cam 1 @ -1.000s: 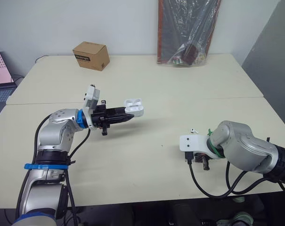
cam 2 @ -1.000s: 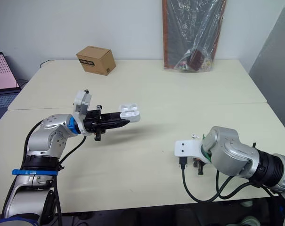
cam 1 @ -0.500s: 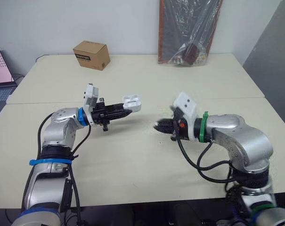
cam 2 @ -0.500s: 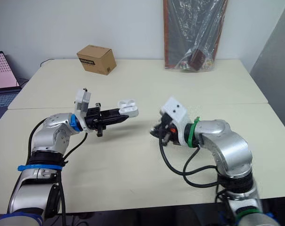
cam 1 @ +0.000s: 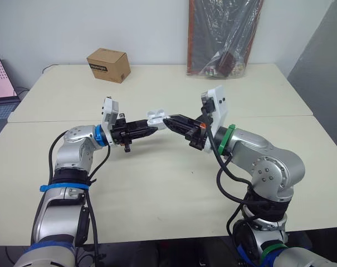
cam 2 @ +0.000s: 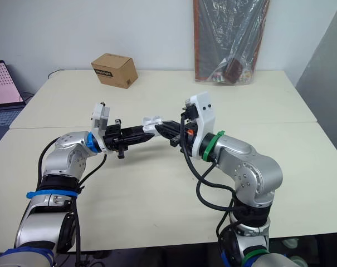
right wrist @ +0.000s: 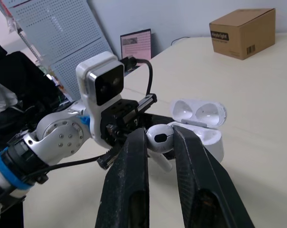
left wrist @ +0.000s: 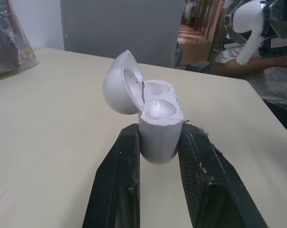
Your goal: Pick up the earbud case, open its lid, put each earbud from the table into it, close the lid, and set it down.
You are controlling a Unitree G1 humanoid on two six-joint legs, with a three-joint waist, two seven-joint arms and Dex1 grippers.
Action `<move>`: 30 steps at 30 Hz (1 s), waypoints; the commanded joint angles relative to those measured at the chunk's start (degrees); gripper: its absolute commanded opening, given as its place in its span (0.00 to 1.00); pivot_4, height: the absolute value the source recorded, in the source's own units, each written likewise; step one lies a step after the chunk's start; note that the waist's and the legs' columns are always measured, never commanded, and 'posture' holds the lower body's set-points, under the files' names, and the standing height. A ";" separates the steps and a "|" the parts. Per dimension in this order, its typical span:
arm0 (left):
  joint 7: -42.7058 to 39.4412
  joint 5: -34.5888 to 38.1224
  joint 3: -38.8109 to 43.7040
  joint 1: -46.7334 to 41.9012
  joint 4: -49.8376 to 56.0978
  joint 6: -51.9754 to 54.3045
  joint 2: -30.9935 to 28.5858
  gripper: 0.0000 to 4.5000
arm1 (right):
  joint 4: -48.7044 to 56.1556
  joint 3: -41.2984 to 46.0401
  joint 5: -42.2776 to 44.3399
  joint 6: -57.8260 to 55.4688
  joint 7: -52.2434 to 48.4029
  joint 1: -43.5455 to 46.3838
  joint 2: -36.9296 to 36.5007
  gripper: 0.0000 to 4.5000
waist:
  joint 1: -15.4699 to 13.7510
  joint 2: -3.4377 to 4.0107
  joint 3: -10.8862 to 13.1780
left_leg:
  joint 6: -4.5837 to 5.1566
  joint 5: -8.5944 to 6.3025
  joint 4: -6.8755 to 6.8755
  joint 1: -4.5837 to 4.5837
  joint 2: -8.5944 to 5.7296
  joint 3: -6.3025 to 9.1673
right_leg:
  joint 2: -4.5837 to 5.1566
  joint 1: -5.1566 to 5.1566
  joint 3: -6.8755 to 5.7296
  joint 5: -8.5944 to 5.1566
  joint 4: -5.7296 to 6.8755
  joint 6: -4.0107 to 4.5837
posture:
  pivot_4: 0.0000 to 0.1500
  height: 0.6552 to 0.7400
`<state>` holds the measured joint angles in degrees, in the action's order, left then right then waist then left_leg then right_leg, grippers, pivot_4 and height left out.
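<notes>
Your earbud case (left wrist: 157, 133) sits just above the middle of the head views, held up off the table (cam 1: 157, 189). Its lid (left wrist: 122, 83) is swung back on its hinge, so both sockets face up. Your left claw (cam 1: 151, 125) is closed narrowly on the lower body of the case, one black finger on each side.

Your right claw (cam 1: 171, 120) reaches in from the right of the frame and its tips are just short of the left one's, and higher. It is pinched on one white earbud (right wrist: 158, 138), with the round head between the fingers and the stem hanging below. The earbud is near the open case and not yet in a socket.

A brown cardboard box (cam 1: 107, 65) stands on the table at the upper left. A dark, plastic-wrapped package (cam 1: 224, 33) leans against the wall at the upper right. A laptop (cam 1: 0, 83) shows at the left edge.
</notes>
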<state>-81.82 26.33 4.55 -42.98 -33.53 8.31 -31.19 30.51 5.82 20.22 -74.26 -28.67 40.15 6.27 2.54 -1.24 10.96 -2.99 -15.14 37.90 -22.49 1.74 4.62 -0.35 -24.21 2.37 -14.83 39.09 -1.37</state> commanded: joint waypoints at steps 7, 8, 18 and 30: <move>0.27 0.44 1.33 -1.58 1.16 0.12 0.14 0.18 | -6.62 -6.70 0.42 14.47 7.88 0.62 3.76 0.08 | 0.33 0.00 0.00 | 0.00 0.00 -0.01 -0.01 0.01 0.00 | 0.00 0.00 0.01 0.00 -0.01 0.00 | 1.00 1.00; 0.25 0.42 1.29 -1.73 1.10 0.24 0.13 0.18 | -7.29 -7.39 0.30 15.94 8.59 0.54 3.82 0.08 | 0.34 0.00 0.00 | 0.00 0.00 -0.01 -0.01 0.01 -0.01 | 0.00 0.00 0.01 0.00 -0.01 0.00 | 1.00 1.00; 0.66 0.60 1.27 -3.18 1.10 1.87 0.62 0.18 | -11.21 -12.55 0.16 23.27 12.23 0.38 2.53 0.08 | 0.37 0.00 0.00 | 0.00 0.00 -0.02 0.00 0.01 0.00 | -0.01 0.00 0.00 0.00 -0.01 0.00 | 1.00 1.00; 0.80 1.24 1.55 -2.82 2.70 3.38 0.65 0.18 | -14.94 -14.32 -0.58 26.98 14.63 0.71 2.12 0.08 | 0.38 0.00 0.00 | 0.00 0.00 -0.02 -0.02 0.01 0.00 | -0.01 -0.01 0.00 0.00 -0.02 0.00 | 1.00 1.00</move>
<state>-80.78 26.56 4.74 -44.91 -33.31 11.68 -30.03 14.69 -8.18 19.22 -48.94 -14.36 40.09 7.51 2.92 -1.24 10.96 -2.99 -15.14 37.88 -22.51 1.75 4.63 -0.36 -24.21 2.37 -14.83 39.07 -1.37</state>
